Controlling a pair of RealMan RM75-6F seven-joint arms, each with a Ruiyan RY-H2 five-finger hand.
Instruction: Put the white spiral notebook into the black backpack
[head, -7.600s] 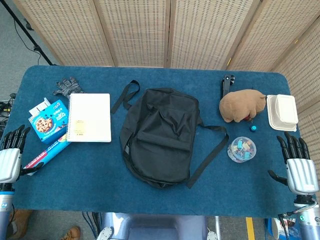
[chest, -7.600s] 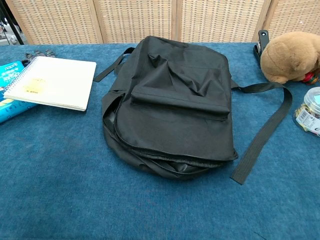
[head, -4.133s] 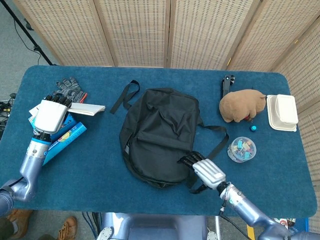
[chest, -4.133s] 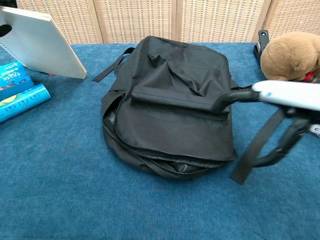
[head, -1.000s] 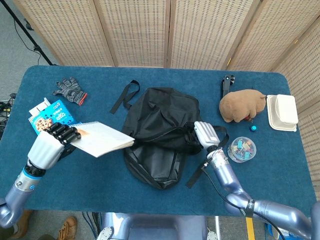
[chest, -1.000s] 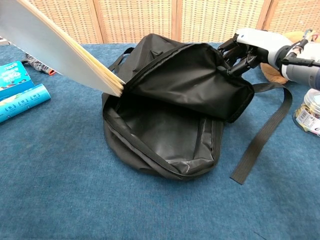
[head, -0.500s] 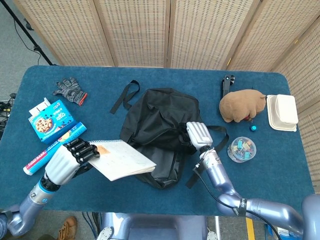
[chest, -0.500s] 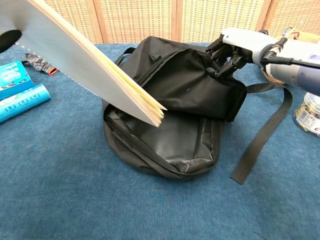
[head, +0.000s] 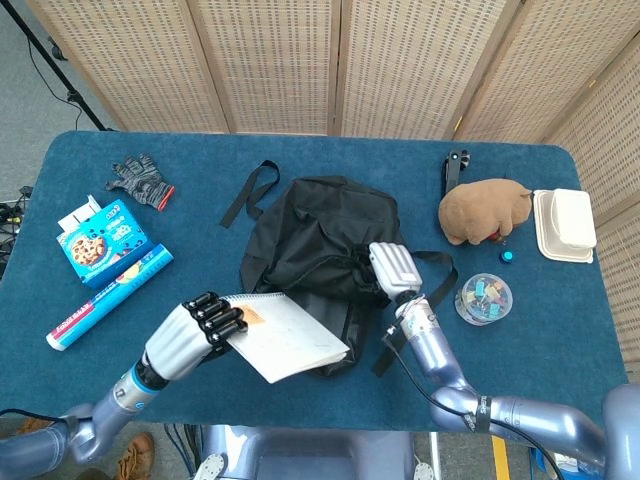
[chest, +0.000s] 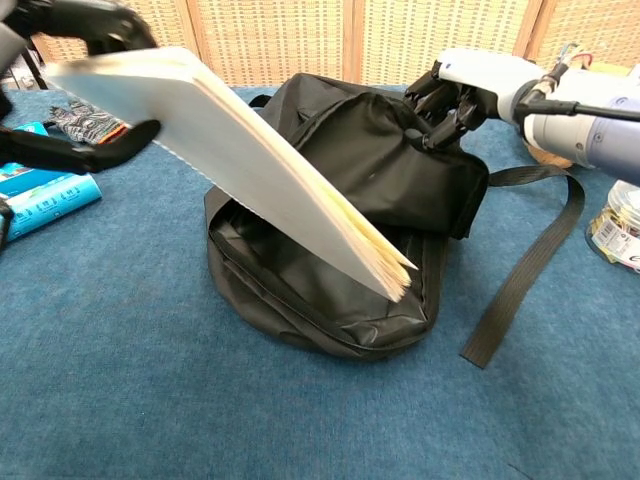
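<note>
Head view: my left hand (head: 185, 338) grips the notebook (head: 285, 335) by its spiral edge, fingers clamped over the top, at seven o'clock from the backpack (head: 322, 250). The notebook's far corner overlaps the backpack's near rim. My right hand (head: 393, 268), at four o'clock on the backpack, pinches its front flap, fingers closed on the fabric.

Chest view: the notebook (chest: 240, 160) tilts down, its low corner over the open mouth. My right hand (chest: 462, 88) holds the flap lifted at one o'clock. My left hand (chest: 70, 30) is clamped on the notebook's raised end.
</note>
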